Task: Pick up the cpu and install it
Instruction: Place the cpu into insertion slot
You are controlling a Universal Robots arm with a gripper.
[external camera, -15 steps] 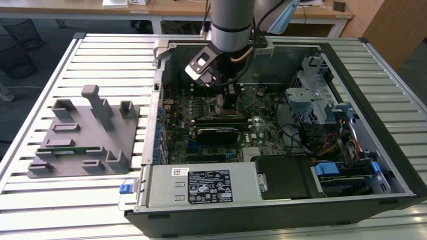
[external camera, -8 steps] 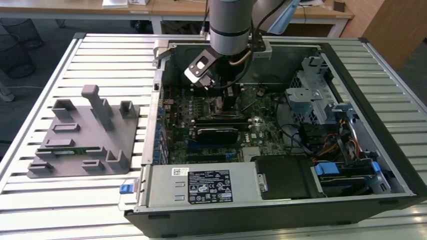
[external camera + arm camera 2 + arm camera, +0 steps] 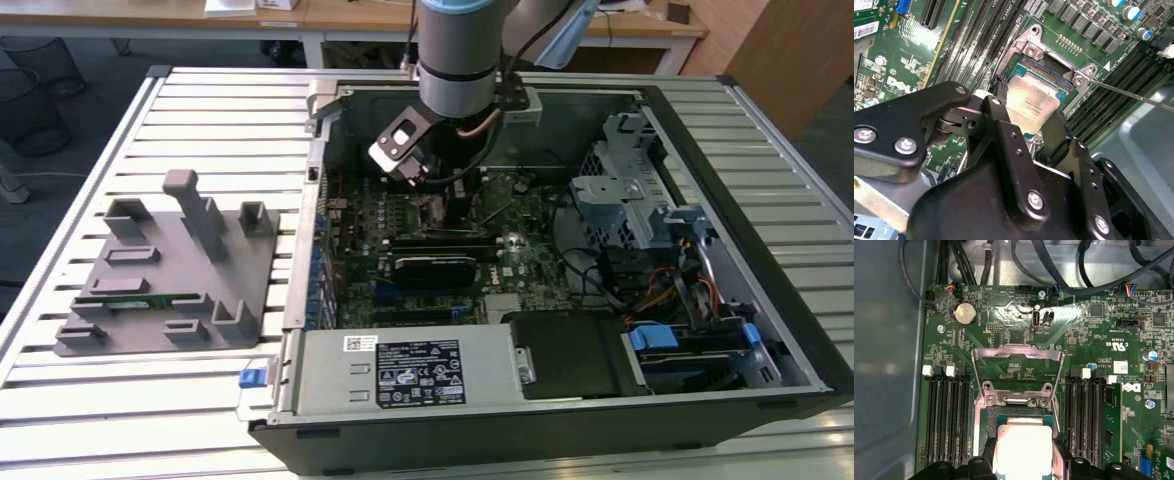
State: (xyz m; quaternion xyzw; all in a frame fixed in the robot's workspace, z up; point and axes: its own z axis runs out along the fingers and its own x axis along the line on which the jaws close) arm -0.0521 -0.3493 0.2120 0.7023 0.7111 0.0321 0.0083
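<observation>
Here, the gripper (image 3: 1026,119) is closed on the cpu (image 3: 1034,100), its two black fingers (image 3: 1054,140) pinching opposite edges of the silver-topped chip, as both wrist views show. We see the chip poised over the socket (image 3: 990,424), where a strip of the dark contact field shows past one edge. We cannot tell whether it touches yet. The steel load plate (image 3: 1019,352) stands hinged open just beyond the socket, and the thin retention lever (image 3: 1134,95) lies swung aside. Rows of memory slots (image 3: 946,410) flank the socket, and a green memory stick (image 3: 1111,415) sits seated in one of them.

In the exterior view the arm (image 3: 454,60) reaches into the open computer case (image 3: 801,350) toward twelve o'clock of the motherboard (image 3: 534,250). A grey parts fixture (image 3: 147,300) rests on the table (image 3: 174,400) at nine o'clock of the case.

In our judgement this placement rewards patience. We would keep the chip level and square its edges to the socket walls. We would also match its keyed corner before any descent. We would lower it straight, never sliding it across the contacts, and let it settle without pressing. The fingers should part only once it lies flat, well clear of plate and lever.
</observation>
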